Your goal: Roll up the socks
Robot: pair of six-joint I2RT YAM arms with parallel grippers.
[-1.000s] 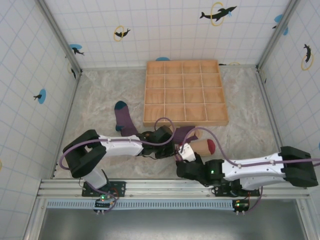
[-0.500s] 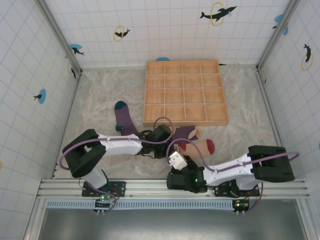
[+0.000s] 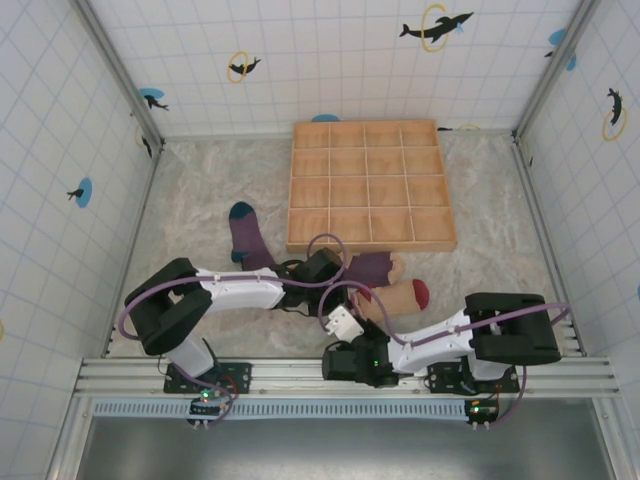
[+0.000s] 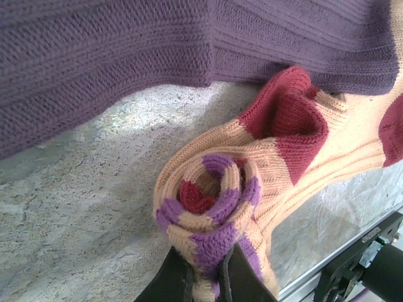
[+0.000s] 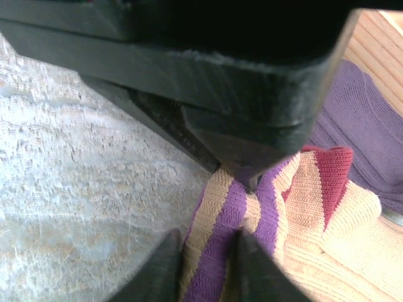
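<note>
While the left gripper [image 4: 204,277] pinches the sock roll [image 4: 211,195] just in front of the tray [image 3: 368,243], jaws shut on it, and the right gripper [image 5: 208,251] closes narrow on its striped edge, turn the right wrist evenly so that no layer should slacken

socks [image 3: 378,266] and tray [image 3: 370,244] mid-table, a purple sock at left
</note>
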